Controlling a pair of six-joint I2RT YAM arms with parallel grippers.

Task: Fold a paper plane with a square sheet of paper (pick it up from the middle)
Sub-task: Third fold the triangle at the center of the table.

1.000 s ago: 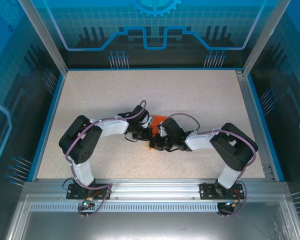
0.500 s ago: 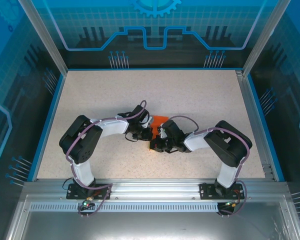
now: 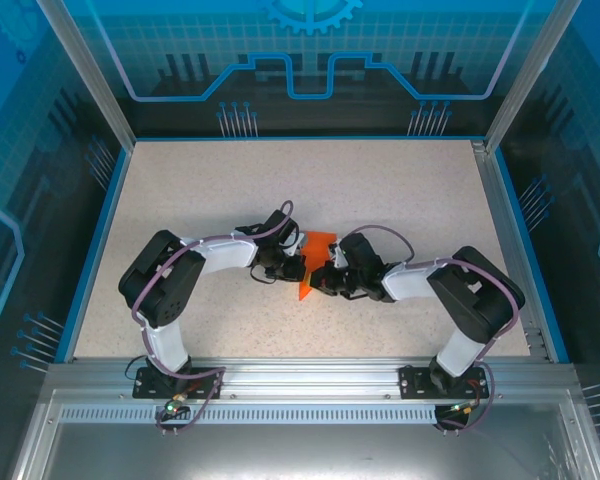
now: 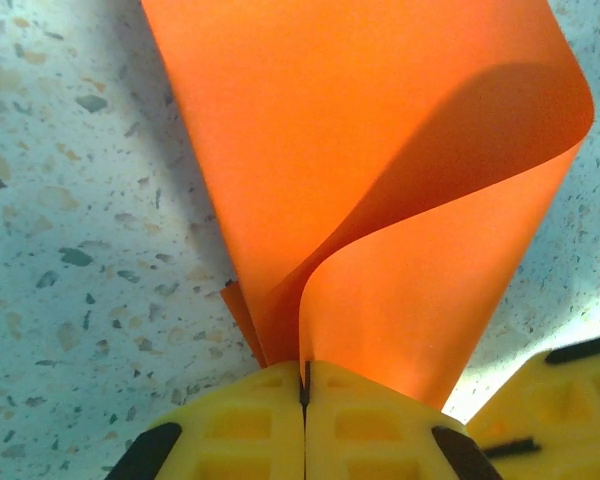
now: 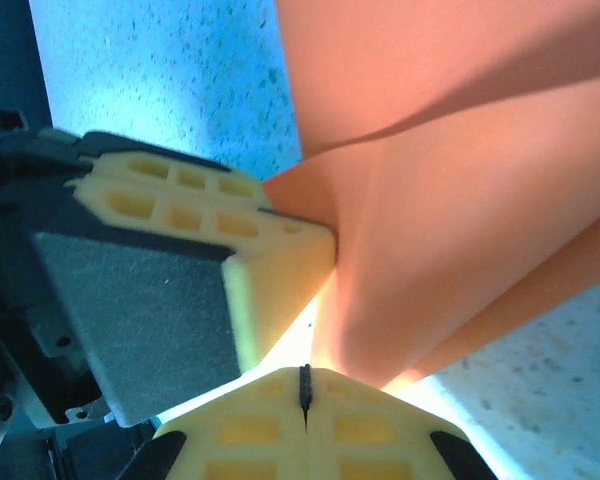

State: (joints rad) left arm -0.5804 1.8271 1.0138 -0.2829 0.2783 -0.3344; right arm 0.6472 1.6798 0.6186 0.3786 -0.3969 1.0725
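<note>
Nearest you, the left gripper and the right gripper are two claws, only the left clamped tight on a lower edge of the one square sheet of paper. Past the jaws it bows up thin, light and floppy, and it likely creases easily, so grip flat edges rather than the curl. It sits at the middle of the table.

From above, the left hand and right hand cover most of the thin bright orange sheet of paper, and its creases are too small to tell. In both wrist views its far part runs off the top edge.
</note>
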